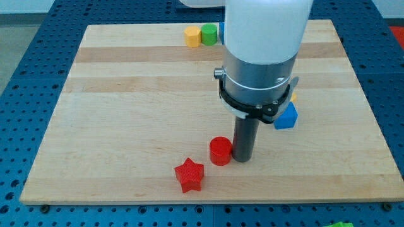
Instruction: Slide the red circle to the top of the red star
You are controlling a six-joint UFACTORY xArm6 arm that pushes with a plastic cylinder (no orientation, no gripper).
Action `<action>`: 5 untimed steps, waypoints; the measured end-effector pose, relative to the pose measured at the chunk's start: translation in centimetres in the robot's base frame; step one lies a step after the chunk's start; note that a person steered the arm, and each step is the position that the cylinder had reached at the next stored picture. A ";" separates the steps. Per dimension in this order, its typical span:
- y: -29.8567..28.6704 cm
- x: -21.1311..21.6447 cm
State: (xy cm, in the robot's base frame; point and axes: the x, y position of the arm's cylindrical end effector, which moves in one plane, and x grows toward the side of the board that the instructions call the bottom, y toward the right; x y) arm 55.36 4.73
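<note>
The red circle (220,151) lies on the wooden board (126,107) near the view's bottom centre. The red star (189,174) lies just below and to the left of it, a small gap between them. My tip (242,158) stands right beside the red circle on its right side, touching or nearly touching it. The arm's white and grey body hangs over the board's centre right and hides what is behind it.
A blue block (286,116) lies to the right of the rod, with a bit of yellow (293,98) showing above it. At the board's top edge stand a yellow block (192,36), a green block (208,34) and a sliver of blue block (221,30).
</note>
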 end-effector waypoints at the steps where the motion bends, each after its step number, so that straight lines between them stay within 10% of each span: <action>1: -0.3 0.0; 5: -1.9 -1.3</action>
State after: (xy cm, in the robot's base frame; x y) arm 54.03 2.88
